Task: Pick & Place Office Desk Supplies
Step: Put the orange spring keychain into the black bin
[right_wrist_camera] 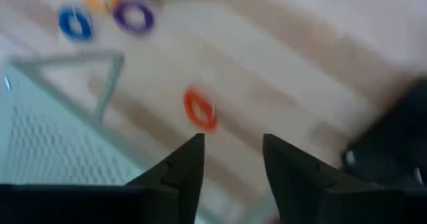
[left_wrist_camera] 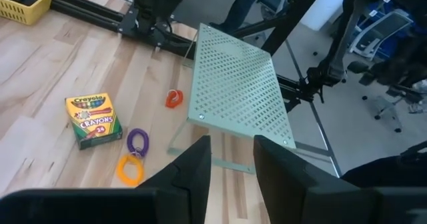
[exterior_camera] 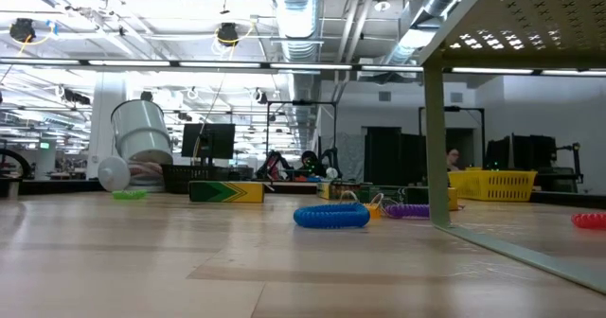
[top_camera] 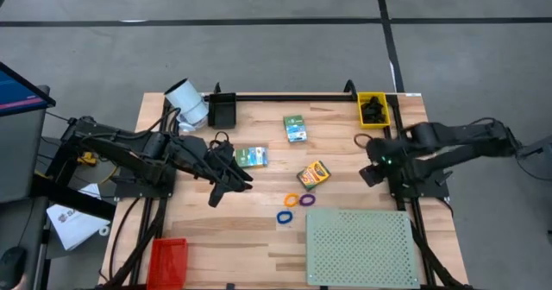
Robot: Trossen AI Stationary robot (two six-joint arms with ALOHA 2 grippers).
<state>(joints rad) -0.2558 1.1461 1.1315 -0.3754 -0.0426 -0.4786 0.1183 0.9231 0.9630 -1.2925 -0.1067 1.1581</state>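
My left gripper (top_camera: 226,186) is open and hovers over the table's left-middle, just near of a green box (top_camera: 251,157). A second green box (top_camera: 295,128) lies farther back. The crayon box (top_camera: 313,175) (left_wrist_camera: 93,121) lies flat at the centre, with orange (top_camera: 291,200), purple (top_camera: 307,199) and blue (top_camera: 285,216) rings beside it. My right gripper (top_camera: 372,171) (right_wrist_camera: 233,157) is open over the right side, above a red-orange ring (right_wrist_camera: 200,109) (top_camera: 361,140). Black clips fill the yellow bin (top_camera: 373,109).
The pale green perforated board (top_camera: 360,247) stands on legs at the near right. A white cylinder (top_camera: 185,103) and a black bin (top_camera: 222,109) sit at the far left, and a red bin (top_camera: 167,257) at the near left corner. Bare wood shows between the left gripper and the red bin.
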